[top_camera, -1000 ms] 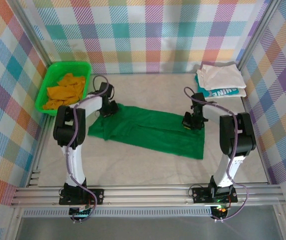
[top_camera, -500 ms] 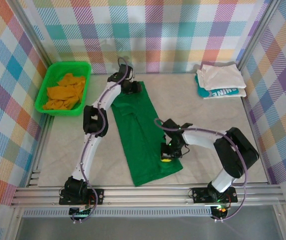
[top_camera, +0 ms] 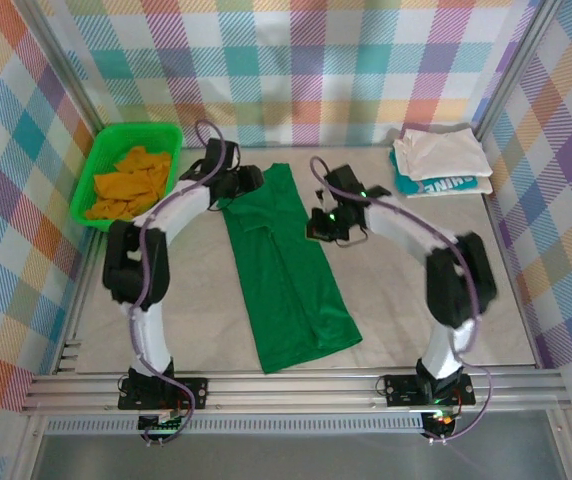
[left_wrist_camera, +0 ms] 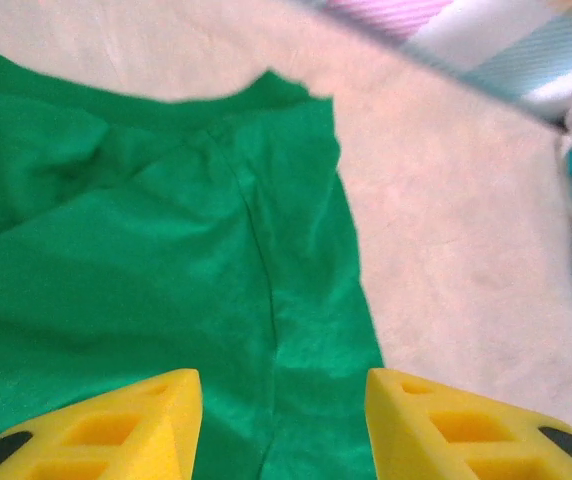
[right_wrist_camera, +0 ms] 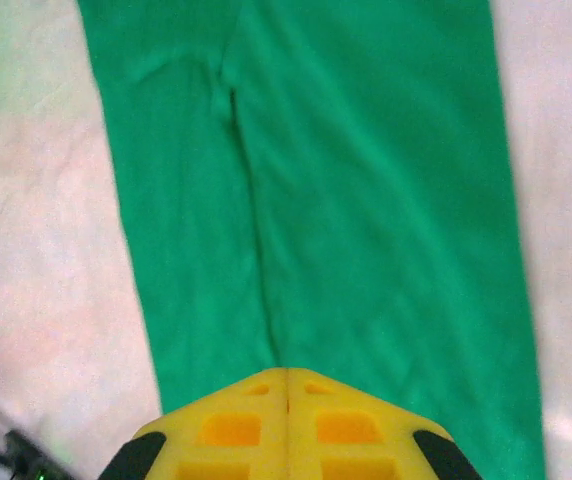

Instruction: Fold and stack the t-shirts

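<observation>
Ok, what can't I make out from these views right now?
- Top view: the green shirt's far left corner lies under the left gripper.
- Top view: most of the teal shirt and part of its lettering are covered by the white shirt.
- Right wrist view: the shut right gripper hides whether it pinches cloth.
- Left wrist view: the teal shirt is blurred and cut off by the right edge.

Beige table (top_camera: pixel 416 290) with green t-shirt (top_camera: pixel 286 280), basket (top_camera: pixel 84 188), folded stack (top_camera: pixel 441 160)

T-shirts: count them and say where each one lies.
4. Green shirt spread lengthwise mid-table; orange shirt crumpled in the basket, far left; white shirt folded at far right, on the teal shirt. More may hide under them.
</observation>
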{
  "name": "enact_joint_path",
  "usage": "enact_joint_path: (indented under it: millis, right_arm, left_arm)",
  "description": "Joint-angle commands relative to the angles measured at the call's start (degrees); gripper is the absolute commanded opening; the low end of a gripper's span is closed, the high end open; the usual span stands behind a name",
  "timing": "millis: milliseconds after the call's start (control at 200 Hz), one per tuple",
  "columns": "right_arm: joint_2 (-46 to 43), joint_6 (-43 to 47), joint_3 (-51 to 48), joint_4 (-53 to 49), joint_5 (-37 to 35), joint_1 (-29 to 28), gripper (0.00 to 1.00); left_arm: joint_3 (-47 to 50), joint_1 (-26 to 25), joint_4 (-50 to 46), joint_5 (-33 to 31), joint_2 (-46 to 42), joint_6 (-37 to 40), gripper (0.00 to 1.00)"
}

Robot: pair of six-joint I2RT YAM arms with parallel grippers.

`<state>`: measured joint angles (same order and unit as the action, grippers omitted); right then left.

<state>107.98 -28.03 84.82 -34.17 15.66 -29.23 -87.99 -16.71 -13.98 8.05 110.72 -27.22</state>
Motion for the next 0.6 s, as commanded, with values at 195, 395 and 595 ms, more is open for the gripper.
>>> enact_joint_path:
  millis: [195, 395, 595]
  right_arm:
    - [33.98, 8.62, 45.28, -11.47, -2.59, 1.77, 0.01]
    - [48.53, 3.85, 63.85, -10.93, 0.42, 2.03, 0.00]
    - [48.69, -8.54, 57.07, -5.50, -0.25, 4.42, 0.00]
  left_arm:
    - [0.18, 2.03, 1.44, -5.53, 7.22, -4.32, 0.43]
    - [-11.94, 3.44, -4.52, -3.69, 19.54, -5.32, 0.42]
    - [-34.47, 1.72, -15.66, 4.55, 34.74, -2.36, 0.38]
